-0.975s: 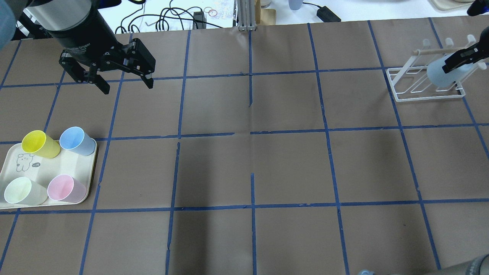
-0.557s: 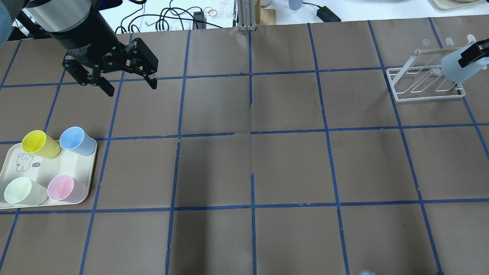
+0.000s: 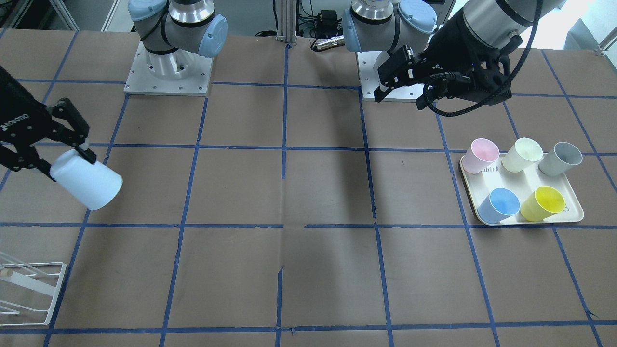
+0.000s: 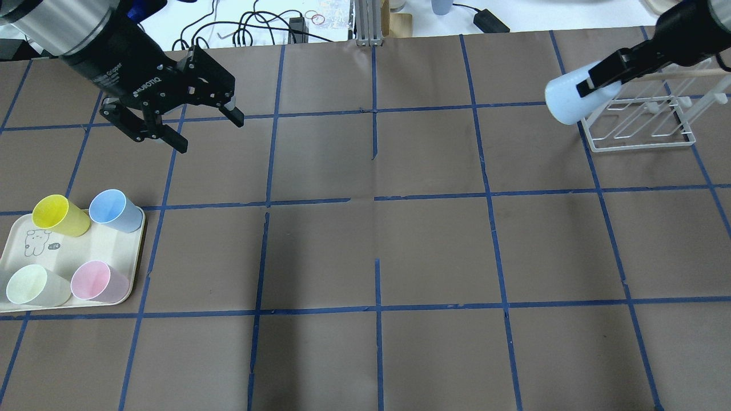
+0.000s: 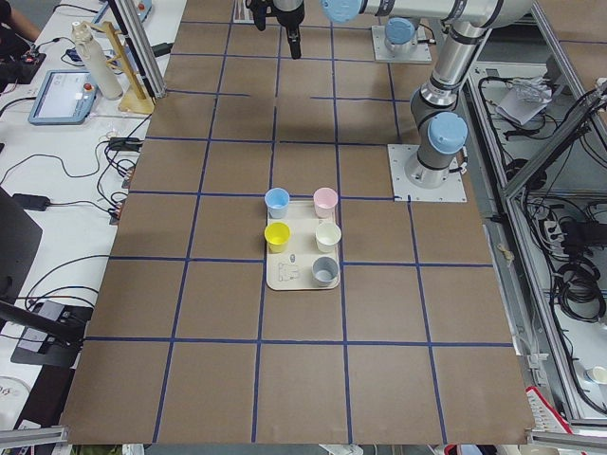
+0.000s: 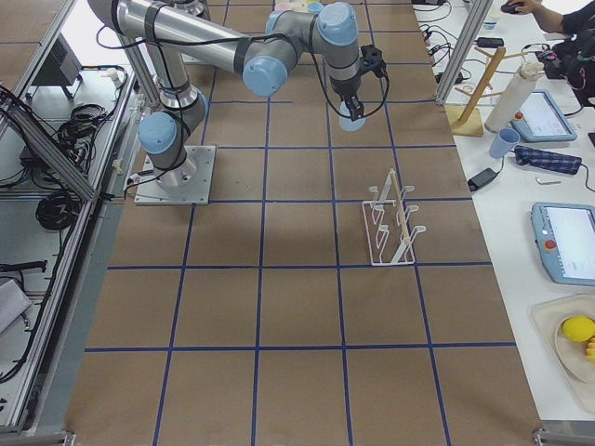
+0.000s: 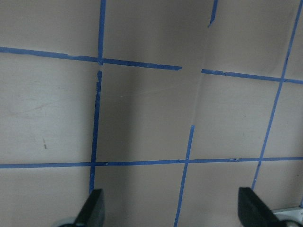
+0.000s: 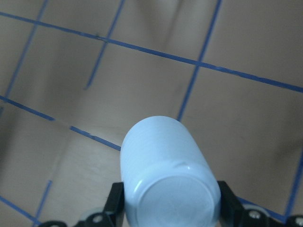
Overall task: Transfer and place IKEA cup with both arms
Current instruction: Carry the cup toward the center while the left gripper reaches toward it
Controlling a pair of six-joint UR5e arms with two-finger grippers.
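IKEA cup clamped in right tool; left tool spread; grey cup shows front, not overhead.

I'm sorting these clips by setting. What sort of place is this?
Most likely a robotics lab workcell: the left arm and right arm are bolted to a table taped into a blue grid, with a touchscreen pendant and loose cables on the side benches.

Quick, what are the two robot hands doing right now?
Left gripper: open, holding nothing.
Right gripper: shut on the IKEA cup.
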